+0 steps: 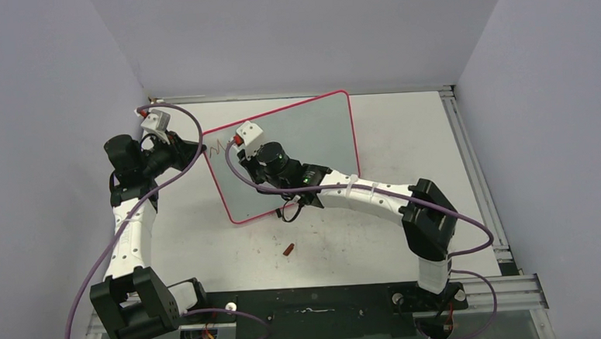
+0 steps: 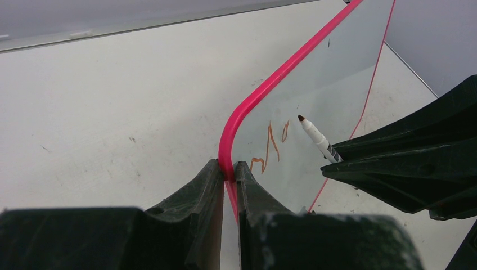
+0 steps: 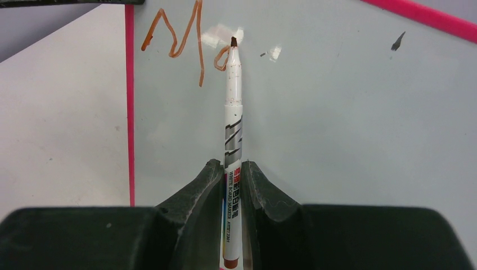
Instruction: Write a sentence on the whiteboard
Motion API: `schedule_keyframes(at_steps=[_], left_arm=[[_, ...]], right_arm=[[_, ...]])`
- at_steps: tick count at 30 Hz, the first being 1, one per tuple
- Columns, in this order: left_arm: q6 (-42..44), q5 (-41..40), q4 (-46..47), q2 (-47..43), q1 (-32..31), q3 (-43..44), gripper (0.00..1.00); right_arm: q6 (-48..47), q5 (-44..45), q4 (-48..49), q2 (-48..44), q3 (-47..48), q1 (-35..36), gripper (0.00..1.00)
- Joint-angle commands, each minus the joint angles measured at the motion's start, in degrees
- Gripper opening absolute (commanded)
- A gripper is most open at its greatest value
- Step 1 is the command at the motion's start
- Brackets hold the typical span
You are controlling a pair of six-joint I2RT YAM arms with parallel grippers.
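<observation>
Whiteboard (image 1: pixel 319 130) sits in the far half of the desk, left of centre, skewed, its right end turned toward the far edge.

Left gripper (image 2: pixel 228 169): nearly closed, pinching the pink rim at a rounded corner of the board.

Right gripper (image 3: pixel 232 169): closed tight on the marker (image 3: pixel 233 112) low on its barrel. The tip is at the second letter, an unfinished "o". Contact with the board cannot be judged.

The sentence (image 3: pixel 180 39) so far: "M" and part of "o", close to the rim by the left gripper.

Risks, as I judge them:
- The long barrel ahead of the fingers may let the marker pivot or slide back under pressure, leaving broken strokes.
- The one-corner pinch may let the board swivel as the pen pushes, making letters wander.
- The loose cap (image 1: pixel 289 249), toward the near edge, could be swept by the right forearm.
</observation>
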Motion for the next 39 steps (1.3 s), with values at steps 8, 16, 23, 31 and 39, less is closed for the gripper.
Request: schedule_keyframes(at_steps=[8, 16, 23, 31, 39], left_arm=[[0.3, 0.0, -1.8, -1.1, -0.2, -0.4, 0.00], [0.4, 0.0, -1.8, -1.2, -0.2, -0.5, 0.00], [0.4, 0.0, -1.8, -1.3, -0.2, -0.5, 0.00], [0.4, 0.0, -1.7, -1.3, -0.2, -0.5, 0.00], [0.3, 0.0, -1.7, -1.3, -0.1, -0.5, 0.00]], right_arm=[[1.4, 0.9, -0.4, 1.6, 4.5, -0.3, 0.05], [2.3, 1.4, -1.8, 2.6, 5.6, -0.6, 0.05], [3.2, 1.9, -3.6, 2.7, 5.3, -0.8, 0.05], [4.4, 2.1, -3.6, 2.0, 3.1, -0.8, 0.05], [5.3, 2.0, -3.9, 1.4, 0.4, -0.7, 0.05]])
